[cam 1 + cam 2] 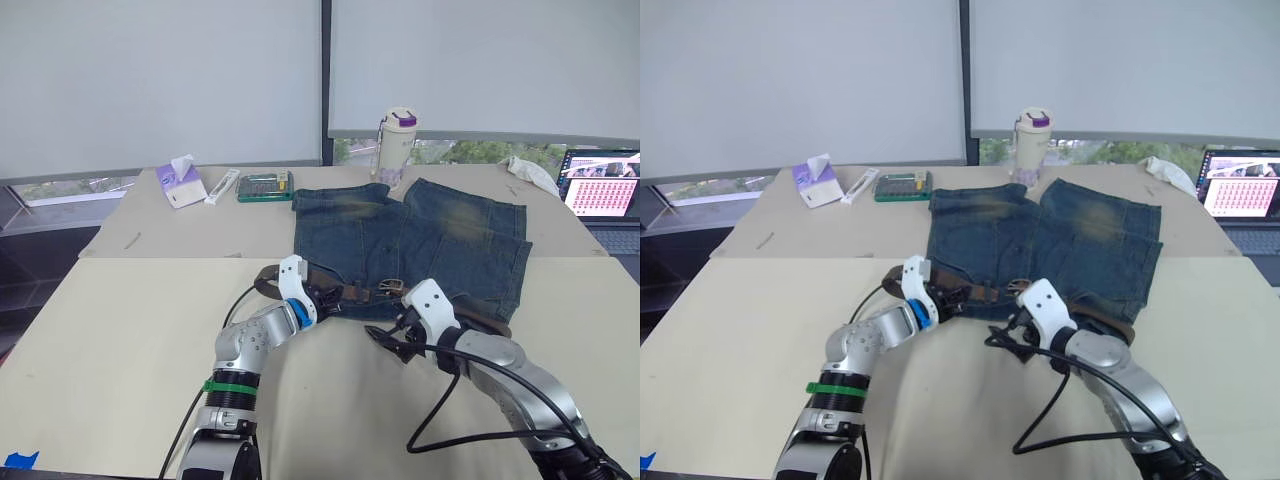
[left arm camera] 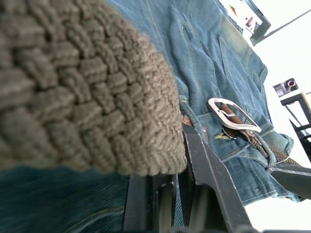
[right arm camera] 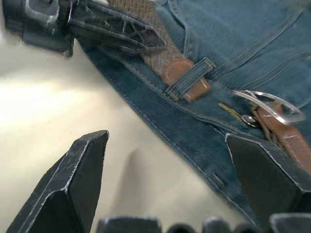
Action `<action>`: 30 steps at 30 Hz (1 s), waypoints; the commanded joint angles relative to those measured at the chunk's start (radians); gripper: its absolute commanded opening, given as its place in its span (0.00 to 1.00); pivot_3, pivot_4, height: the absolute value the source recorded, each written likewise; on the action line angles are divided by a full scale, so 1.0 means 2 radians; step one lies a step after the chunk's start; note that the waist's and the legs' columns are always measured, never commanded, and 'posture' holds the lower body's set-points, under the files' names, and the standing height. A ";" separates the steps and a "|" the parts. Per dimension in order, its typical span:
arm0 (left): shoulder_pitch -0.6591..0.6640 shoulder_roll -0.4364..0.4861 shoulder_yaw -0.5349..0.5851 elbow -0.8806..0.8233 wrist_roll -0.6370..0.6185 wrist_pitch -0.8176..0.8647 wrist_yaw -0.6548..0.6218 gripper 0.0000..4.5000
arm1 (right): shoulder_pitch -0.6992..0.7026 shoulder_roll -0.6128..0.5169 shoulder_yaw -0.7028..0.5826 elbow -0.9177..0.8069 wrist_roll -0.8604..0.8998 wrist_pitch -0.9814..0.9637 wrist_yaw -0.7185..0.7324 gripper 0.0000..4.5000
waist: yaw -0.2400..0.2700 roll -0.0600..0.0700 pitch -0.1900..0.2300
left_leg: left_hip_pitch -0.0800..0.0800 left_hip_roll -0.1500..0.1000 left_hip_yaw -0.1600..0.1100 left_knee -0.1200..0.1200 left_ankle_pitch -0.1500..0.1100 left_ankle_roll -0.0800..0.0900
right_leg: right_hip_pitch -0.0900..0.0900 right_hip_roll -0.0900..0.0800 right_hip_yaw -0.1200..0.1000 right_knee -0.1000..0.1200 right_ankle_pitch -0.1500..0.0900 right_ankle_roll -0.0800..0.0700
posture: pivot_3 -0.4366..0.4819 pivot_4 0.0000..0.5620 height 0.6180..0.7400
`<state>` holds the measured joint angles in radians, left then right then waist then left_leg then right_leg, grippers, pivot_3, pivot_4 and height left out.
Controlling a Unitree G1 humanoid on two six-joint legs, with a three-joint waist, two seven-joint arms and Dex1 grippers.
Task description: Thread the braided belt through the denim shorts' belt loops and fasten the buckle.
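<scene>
Faded blue denim shorts (image 1: 410,245) lay flat, woven brown braided belt (image 3: 163,56) running three-to-nine along the waistband. Left gripper (image 3: 146,41) pinched the belt; right gripper (image 3: 167,182) gaped wide, empty, near the silver buckle (image 3: 269,104).

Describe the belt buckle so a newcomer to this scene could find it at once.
Start from the faded blue denim shorts spread on the beige table, and look at the waistband edge nearest the robot. Near its middle, between the two grippers, lies the silver metal buckle, a shiny open frame on the brown braided belt, the only bright metal there.
</scene>
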<state>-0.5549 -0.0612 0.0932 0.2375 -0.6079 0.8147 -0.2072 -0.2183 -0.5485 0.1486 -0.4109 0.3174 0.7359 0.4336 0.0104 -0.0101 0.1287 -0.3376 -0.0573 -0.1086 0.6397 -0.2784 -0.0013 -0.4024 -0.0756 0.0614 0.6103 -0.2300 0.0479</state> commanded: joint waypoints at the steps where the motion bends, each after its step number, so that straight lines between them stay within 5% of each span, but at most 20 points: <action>1: -0.013 -0.013 -0.006 0.015 0.008 -0.007 -0.008 0.00 | -0.018 0.014 -0.019 0.002 0.009 0.012 0.003 0.94 | 0.001 0.000 0.000 | 0.000 0.000 0.000 0.000 0.000 0.000 | 0.000 0.000 0.000 0.000 0.000 0.000 | 0.48 0.27 1.00; 11: -0.030 -0.039 -0.021 0.058 0.030 -0.026 -0.043 0.00 | -0.057 0.116 -0.096 0.049 0.048 0.096 -0.071 0.94 | 0.002 0.001 -0.001 | 0.000 0.000 0.000 0.000 0.000 0.000 | 0.000 0.000 0.000 0.000 0.000 0.000 | 0.48 0.27 1.00; 30: -0.024 -0.044 -0.013 0.061 0.040 -0.035 -0.048 0.00 | -0.070 0.192 -0.152 0.060 0.101 0.209 -0.104 0.94 | -0.001 0.001 -0.001 | 0.000 0.000 -0.001 0.000 0.000 0.000 | 0.000 0.000 -0.001 0.000 0.000 0.000 | 0.48 0.27 1.00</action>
<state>-0.6069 -0.1296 0.0757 0.3666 -0.5287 0.7453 -0.2915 -0.3465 -0.1856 -0.1453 -0.2923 0.4801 1.1237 0.2225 0.0091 -0.0079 0.1267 -0.3373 -0.0575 -0.1097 0.6404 -0.2788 -0.0005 -0.4018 -0.0756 0.0604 0.6112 -0.2296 0.0478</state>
